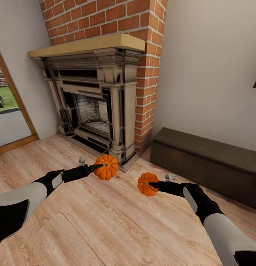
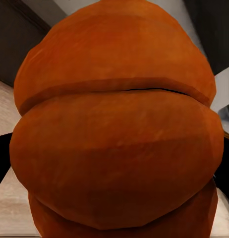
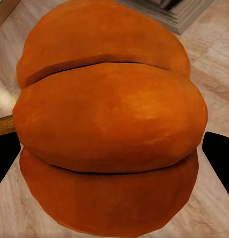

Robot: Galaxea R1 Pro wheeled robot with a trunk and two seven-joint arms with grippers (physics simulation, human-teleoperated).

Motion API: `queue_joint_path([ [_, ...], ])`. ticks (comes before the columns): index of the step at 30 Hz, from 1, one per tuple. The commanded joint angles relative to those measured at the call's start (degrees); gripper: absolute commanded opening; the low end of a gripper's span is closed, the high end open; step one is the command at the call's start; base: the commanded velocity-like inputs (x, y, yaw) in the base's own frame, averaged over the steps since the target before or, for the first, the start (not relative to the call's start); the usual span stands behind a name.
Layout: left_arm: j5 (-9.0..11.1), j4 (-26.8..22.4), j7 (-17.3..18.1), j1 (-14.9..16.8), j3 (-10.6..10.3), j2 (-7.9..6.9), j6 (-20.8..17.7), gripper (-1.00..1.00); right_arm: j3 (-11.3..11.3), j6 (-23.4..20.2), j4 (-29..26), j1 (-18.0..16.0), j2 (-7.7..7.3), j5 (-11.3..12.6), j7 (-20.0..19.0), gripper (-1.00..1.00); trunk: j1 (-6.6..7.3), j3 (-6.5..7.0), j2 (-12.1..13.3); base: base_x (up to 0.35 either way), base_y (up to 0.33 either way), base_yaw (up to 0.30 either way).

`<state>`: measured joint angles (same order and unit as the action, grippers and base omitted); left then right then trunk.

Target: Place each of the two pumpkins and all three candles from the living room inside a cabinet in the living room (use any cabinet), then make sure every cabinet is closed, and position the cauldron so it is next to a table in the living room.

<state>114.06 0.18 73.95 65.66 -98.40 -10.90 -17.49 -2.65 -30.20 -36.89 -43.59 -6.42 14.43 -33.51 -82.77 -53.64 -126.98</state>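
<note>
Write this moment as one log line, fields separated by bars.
left claw: holds pumpkin | right claw: holds second pumpkin | cabinet: closed, ahead right | fireplace: ahead

We have one pumpkin (image 1: 105, 167) in our left gripper (image 1: 95, 168) at eleven o'clock and another pumpkin (image 1: 147, 184) in our right gripper (image 1: 153, 184) at one, both above the floor (image 1: 105, 221). The fireplace (image 1: 94, 107) stands behind them at twelve; the cabinet (image 1: 209, 162) runs along the wall at two.
</note>
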Motion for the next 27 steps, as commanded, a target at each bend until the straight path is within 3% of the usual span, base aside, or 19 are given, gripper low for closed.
queue_joint_path([
  [1, 0.04, 0.00, 0.05, 0.00, 0.31, 0.00, 0.00, -1.00, 0.01, -0.05, -0.02, 0.00, 0.00, 0.08, 0.02, -1.00, 0.00, -0.08, 0.00, 0.000, 0.000, -0.008],
  [27, -0.07, -0.01, -0.03, -0.01, 0.19, 0.04, 0.00, -1.00, 0.10, -0.24, -0.47, -0.01, -0.05, 0.05, 0.10, -1.00, 0.00, -1.96, 0.00, 0.000, 0.000, -0.089],
])
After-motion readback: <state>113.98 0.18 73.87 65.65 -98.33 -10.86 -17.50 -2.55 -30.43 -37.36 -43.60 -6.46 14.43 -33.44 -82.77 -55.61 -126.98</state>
